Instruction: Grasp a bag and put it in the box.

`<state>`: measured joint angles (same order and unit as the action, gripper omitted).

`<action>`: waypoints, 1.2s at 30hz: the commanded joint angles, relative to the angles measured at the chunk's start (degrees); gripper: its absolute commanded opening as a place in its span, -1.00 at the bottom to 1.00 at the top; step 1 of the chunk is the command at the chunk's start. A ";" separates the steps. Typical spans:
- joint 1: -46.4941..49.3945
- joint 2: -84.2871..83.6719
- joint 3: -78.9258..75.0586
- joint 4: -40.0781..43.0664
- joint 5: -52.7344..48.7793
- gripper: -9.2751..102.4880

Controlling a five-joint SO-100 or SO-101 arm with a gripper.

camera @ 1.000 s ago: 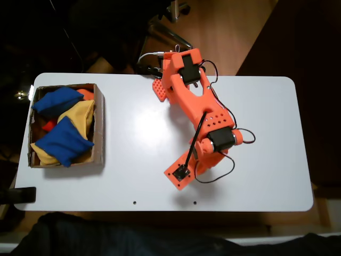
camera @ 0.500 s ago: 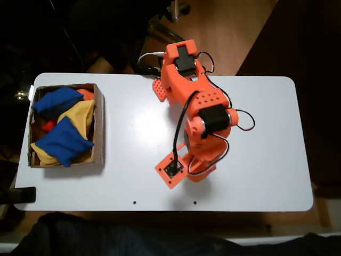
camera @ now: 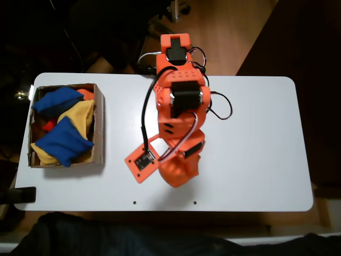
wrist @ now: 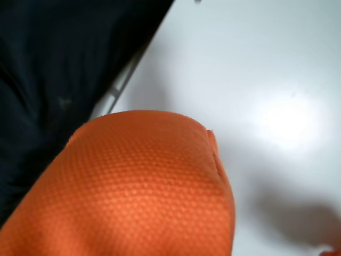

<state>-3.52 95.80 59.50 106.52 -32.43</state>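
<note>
While the orange bean bag [wrist: 144, 197] looms closest to the wrist camera, carried above the white tabletop [wrist: 277, 69], the arm [camera: 176, 101] has swung from the right half of the fixed view toward its middle over the past second. In that view the bag [camera: 181, 172] hangs beneath the wrist, apparently clamped in the jaws, though they stay hidden. Farther left, the cardboard box [camera: 99, 122], holding blue and yellow bean bags [camera: 63, 140], waits well apart. Transport seems under way; release remains ahead.
</note>
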 commanded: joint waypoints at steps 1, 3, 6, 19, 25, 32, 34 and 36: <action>3.43 6.24 -4.39 0.26 -2.81 -0.49; 5.62 7.65 -4.39 0.26 -4.66 -0.49; 8.79 9.58 -4.39 0.18 -7.21 -0.49; 20.65 17.49 -4.39 -1.67 -13.89 -0.49; 28.04 17.49 -4.39 -4.04 -16.96 -0.49; 36.91 17.58 -4.39 -8.00 -20.83 -0.49; 39.29 17.58 -4.39 -9.58 -21.62 -0.49; 41.57 17.31 -4.39 -10.99 -22.41 -0.49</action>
<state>34.98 109.34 59.50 98.53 -53.79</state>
